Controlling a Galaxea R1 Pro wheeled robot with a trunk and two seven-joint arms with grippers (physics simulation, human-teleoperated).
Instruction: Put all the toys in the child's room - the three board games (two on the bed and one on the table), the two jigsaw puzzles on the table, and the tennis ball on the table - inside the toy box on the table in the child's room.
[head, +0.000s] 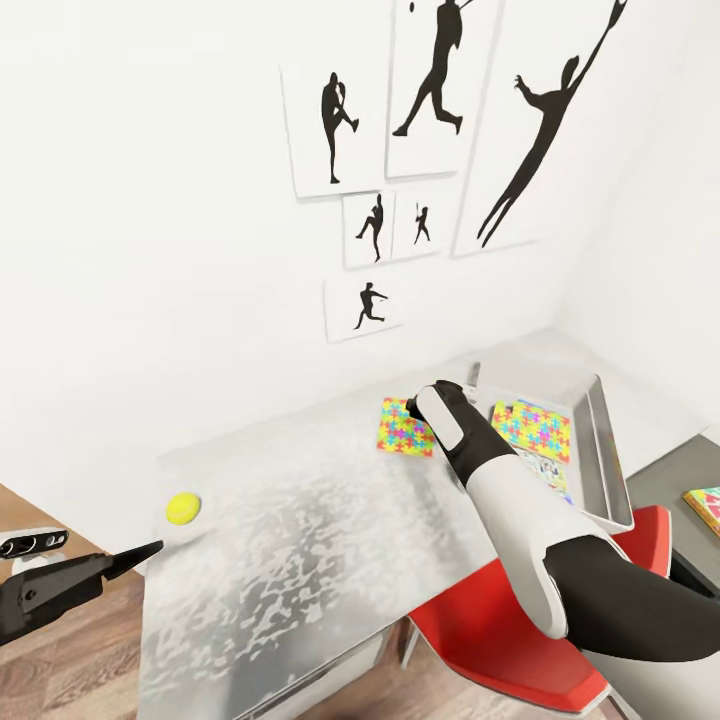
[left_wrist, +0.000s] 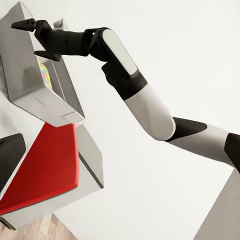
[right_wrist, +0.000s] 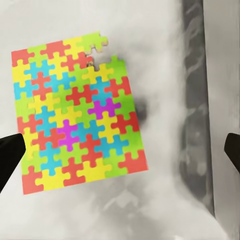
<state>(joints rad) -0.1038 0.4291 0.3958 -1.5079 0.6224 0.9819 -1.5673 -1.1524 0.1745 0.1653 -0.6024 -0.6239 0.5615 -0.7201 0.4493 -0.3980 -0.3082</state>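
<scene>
Right hand (right_wrist: 120, 150) (fingers spread wide) hovers above the jigsaw puzzle (right_wrist: 75, 112), not touching

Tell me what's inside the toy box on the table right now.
Inside the toy box lies a jigsaw puzzle on top of a printed board game. The right arm and the box's wall hide the rest of its floor.

The right arm (head: 510, 520) covers its own tool and one corner of the loose jigsaw puzzle (head: 405, 428) by the tabletop's (head: 300, 540) far edge. In the right wrist view only two dark fingertips (right_wrist: 10, 155) enter from the frame's sides. Inside the toy box (head: 600, 450), the box beneath the second puzzle (head: 535, 430) is mostly hidden. The left tool (head: 135, 555) is cut off by the frame's edge.
</scene>
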